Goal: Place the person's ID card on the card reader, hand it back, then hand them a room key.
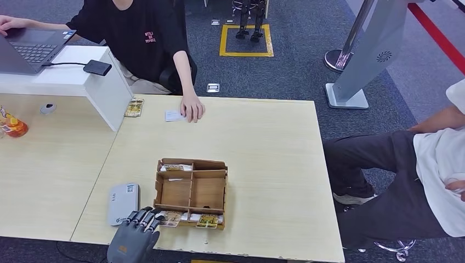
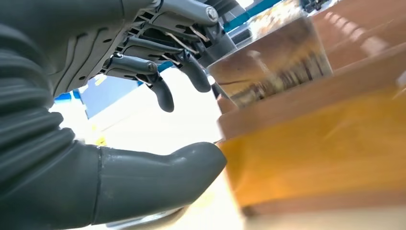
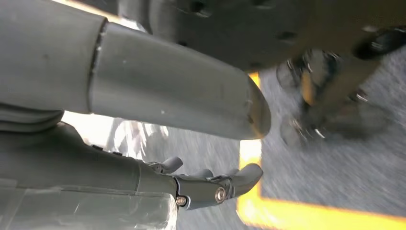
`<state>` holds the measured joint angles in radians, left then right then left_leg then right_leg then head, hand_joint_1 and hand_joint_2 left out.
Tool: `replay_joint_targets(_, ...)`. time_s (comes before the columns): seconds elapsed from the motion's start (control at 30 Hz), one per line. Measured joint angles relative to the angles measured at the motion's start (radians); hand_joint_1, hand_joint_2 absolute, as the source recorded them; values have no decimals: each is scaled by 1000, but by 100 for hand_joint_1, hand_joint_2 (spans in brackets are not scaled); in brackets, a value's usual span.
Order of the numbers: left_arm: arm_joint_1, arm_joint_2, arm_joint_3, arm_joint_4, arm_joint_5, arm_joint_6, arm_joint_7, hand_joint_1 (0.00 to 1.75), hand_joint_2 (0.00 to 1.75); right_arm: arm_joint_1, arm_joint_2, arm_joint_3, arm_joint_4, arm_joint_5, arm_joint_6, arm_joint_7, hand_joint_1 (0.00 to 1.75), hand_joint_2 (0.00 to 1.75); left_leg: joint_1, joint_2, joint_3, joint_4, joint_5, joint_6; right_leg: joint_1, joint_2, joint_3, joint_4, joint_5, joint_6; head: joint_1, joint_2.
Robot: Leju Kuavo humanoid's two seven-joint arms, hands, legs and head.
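Head view: the left hand (image 1: 137, 233) hovers with fingers apart, holding nothing, at the near-left corner of the wooden compartment box (image 1: 192, 192). The white ID card (image 1: 174, 115) lies flat on the far counter (image 1: 263, 142) under a person's hand (image 1: 192, 109); thin, stiff and light, it is probably best pinched by an edge. The right hand (image 3: 210, 187) hangs empty, fingers loosely curled.

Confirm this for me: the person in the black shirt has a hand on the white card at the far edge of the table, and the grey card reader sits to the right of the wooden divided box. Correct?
Not quite. In the head view the flat grey card reader lies left of the wooden divided box, beside the robot's left hand. The rest holds: the person's hand rests on the small white card at the far edge of the light wooden table.
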<state>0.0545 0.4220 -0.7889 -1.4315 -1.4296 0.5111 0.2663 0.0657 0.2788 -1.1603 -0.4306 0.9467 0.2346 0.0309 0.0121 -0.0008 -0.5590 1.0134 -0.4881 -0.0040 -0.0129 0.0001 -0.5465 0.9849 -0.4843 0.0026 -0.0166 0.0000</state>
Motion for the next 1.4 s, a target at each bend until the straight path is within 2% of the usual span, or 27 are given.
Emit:
replay_joint_targets(0.03, 4, 11, 0, -1, 4, 2, 11, 84, 175, 36, 11, 52, -52, -114, 6, 52, 0, 0, 0, -1, 0, 0, 0, 0, 0, -1, 0, 0, -1, 0, 0, 0)
replay_joint_targets(0.1, 9, 28, 0, -3, 12, 7, 23, 130, 175, 122, 31, 199, -173, -353, 1, 177, 0, 0, 0, -2, 0, -1, 0, -1, 0, -2, 1, 0, -2, -1, 0, 0)
replay_joint_targets(0.17, 13, 40, 0, -3, 18, 11, 26, 168, 175, 193, 44, 335, -275, -475, -6, 250, 0, 0, 0, -1, 0, -2, -1, -1, 0, -1, 0, 0, -2, -1, 0, 0)
replay_joint_targets(0.2, 13, 45, 0, -3, 20, 13, 26, 172, 175, 218, 46, 388, -315, -493, -7, 261, 0, 0, 0, 0, 0, -2, -1, -2, 0, 0, 0, 0, -2, -1, 0, 0)
replay_joint_targets(0.33, 14, 60, 0, -3, 28, 21, 26, 175, 175, 275, 57, 526, -432, -501, -1, 275, 0, 0, 0, 1, 1, -2, -2, -2, 0, 1, -1, 0, -2, -1, 0, 0)
replay_joint_targets(0.57, 15, 71, 0, -3, 30, 30, 25, 175, 175, 316, 68, 616, -517, -500, -7, 278, 0, 0, 0, 1, 1, -2, -2, -2, 0, 1, 1, 0, -1, -2, 0, 0)
replay_joint_targets(1.07, 15, 79, 0, -4, 34, 43, 24, 175, 175, 307, 70, 625, -512, -472, -25, 249, 0, 0, 0, 1, 1, -2, -2, -2, 0, 1, 1, 0, -1, -2, 0, 0)
replay_joint_targets(1.4, -13, 60, 0, -1, 56, 39, -38, 175, 175, 286, 70, 592, -491, -437, 0, 226, 0, 0, 0, 1, 2, -1, -2, -2, 0, 1, 1, 0, -1, -2, 0, 0)
